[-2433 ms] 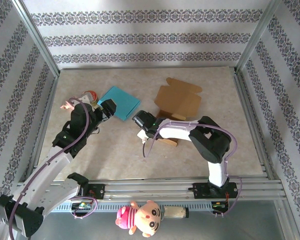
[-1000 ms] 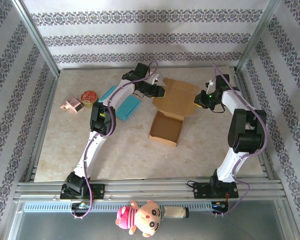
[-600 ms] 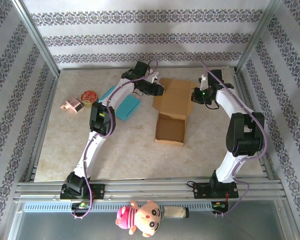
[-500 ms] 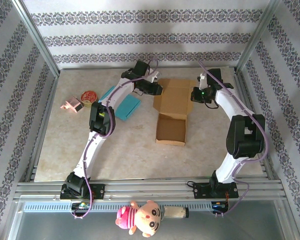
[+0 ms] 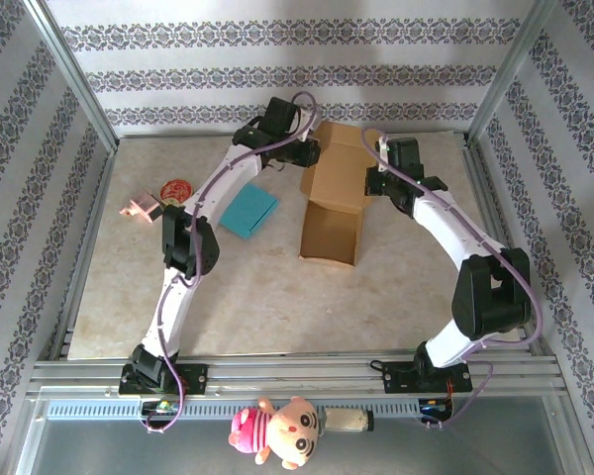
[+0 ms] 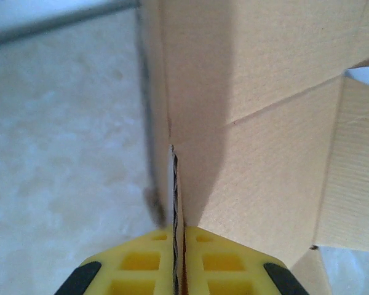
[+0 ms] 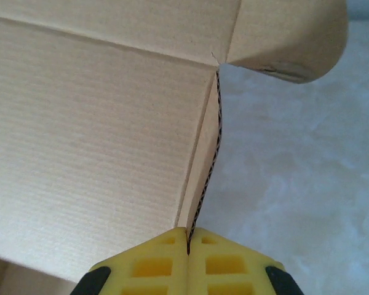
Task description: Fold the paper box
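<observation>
The brown cardboard paper box [image 5: 335, 193] stands at the back middle of the table, its lid raised between both arms. My left gripper [image 5: 310, 156] is shut on the box's left flap edge; in the left wrist view the yellow fingers [image 6: 135, 264] pinch the thin corrugated edge of the box [image 6: 264, 135]. My right gripper [image 5: 372, 184] is shut on the right flap edge; in the right wrist view its yellow fingers [image 7: 224, 264] clamp the edge of the box [image 7: 92, 135], with a rounded tab at top right.
A teal flat packet [image 5: 248, 211] lies left of the box. A round red-topped tin [image 5: 176, 188] and a small pink object [image 5: 140, 208] sit near the left wall. A metal frame [image 5: 495, 188] borders the table. A plush doll [image 5: 282, 428] hangs on the front rail.
Both grippers closed on the box's side flaps and lifted the lid upright; the box shifted slightly back and left.
</observation>
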Tool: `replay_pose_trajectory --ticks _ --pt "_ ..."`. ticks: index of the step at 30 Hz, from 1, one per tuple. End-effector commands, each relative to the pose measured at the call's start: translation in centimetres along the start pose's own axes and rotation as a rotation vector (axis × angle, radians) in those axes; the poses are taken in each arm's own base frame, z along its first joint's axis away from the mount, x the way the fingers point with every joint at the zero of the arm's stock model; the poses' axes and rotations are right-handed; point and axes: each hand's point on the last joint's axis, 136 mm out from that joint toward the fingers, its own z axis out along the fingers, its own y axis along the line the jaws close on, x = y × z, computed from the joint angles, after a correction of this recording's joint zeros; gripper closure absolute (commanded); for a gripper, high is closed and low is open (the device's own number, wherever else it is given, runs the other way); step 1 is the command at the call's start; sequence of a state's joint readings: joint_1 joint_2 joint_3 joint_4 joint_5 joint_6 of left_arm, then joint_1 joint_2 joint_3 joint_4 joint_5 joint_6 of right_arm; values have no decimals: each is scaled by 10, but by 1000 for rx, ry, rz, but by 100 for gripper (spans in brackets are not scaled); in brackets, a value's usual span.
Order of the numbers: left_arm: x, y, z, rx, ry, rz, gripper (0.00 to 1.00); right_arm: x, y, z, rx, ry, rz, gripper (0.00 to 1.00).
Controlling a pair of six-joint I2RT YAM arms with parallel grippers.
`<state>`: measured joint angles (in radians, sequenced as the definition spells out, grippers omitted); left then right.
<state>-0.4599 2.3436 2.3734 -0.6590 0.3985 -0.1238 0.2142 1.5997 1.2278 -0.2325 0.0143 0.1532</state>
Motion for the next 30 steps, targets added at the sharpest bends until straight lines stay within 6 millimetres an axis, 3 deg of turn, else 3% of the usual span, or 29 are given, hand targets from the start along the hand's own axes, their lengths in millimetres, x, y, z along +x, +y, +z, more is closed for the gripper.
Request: replay_pose_trajectory --ticks 1,3,4,6,8,11,15,19,22,24,30 --pt "-26 -31 -8 -26 -173 198 91 -29 -4 0 85 -179 16 100" --pt "-31 -40 -17 -11 -299 254 91 -22 -1 7 86 -204 27 100" --pt "-30 -43 -23 6 -385 273 91 -11 3 12 71 -206 26 92" --pt "-18 -43 -33 10 -538 350 91 9 10 20 30 -208 8 65" --pt "2 -41 -34 2 -605 441 92 21 10 18 17 -190 -36 48" --pt "20 -40 -29 52 -617 496 97 21 8 -1 5 -200 -161 32" --pt "24 -42 -36 91 -667 549 100 6 0 -41 -41 -242 -285 22" --pt "24 -47 -36 106 -674 609 100 -14 12 -84 -58 -391 -616 5" --pt "23 -50 -37 120 -698 624 100 -33 9 -101 -95 -427 -671 4" --pt "25 -52 -35 137 -693 640 100 -28 23 -105 -186 -410 -805 4" --pt "28 -52 -29 138 -680 670 100 -16 33 -77 -307 -266 -932 9"
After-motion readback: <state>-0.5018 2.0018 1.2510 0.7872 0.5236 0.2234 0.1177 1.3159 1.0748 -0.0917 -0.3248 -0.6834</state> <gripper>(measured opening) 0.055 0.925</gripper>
